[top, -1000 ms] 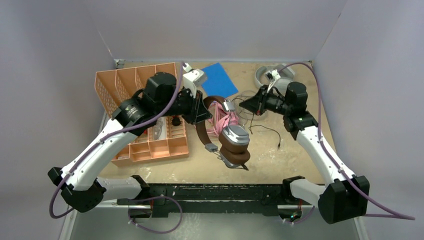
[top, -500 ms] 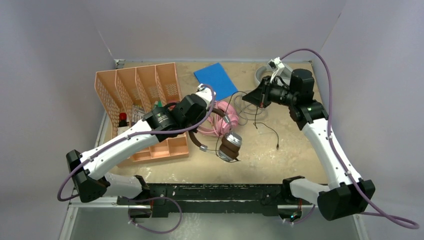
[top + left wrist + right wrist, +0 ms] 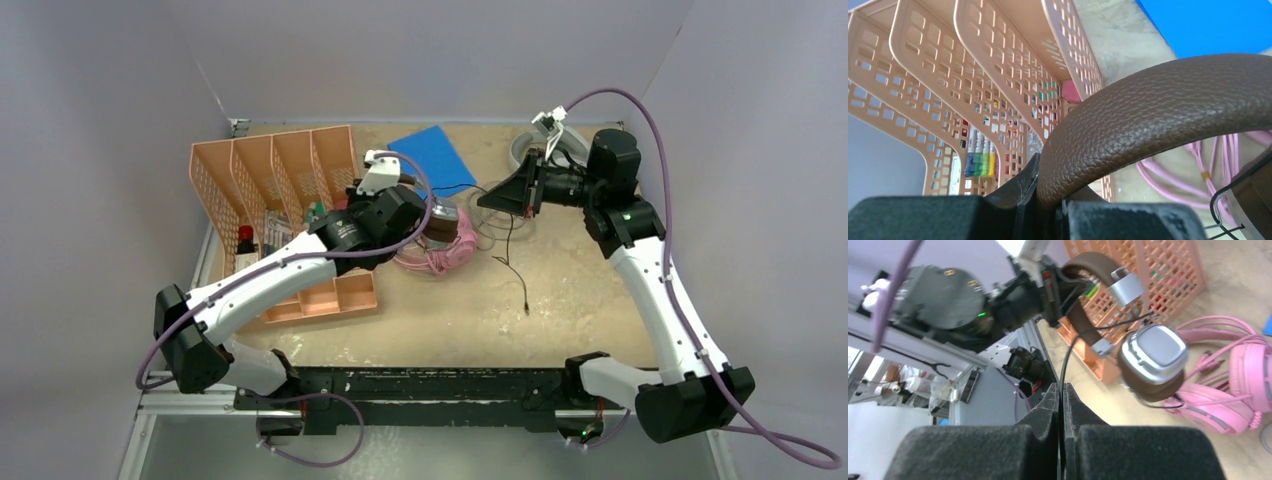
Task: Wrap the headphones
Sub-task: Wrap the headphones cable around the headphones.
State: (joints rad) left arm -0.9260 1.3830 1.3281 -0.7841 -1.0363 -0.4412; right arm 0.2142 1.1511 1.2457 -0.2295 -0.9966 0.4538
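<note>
Brown-and-silver headphones (image 3: pixel 443 225) have moved back over the pink headset (image 3: pixel 432 260).

Grey walls (image 3: pixel 440 60) are boxing in a scuffed table (image 3: pixel 580 300) and two arms (image 3: pixel 250 285) are working at its edge, suggesting a robot lab.

Pale grey walls (image 3: pixel 430 50), sandy tabletop (image 3: pixel 470 322)
</note>
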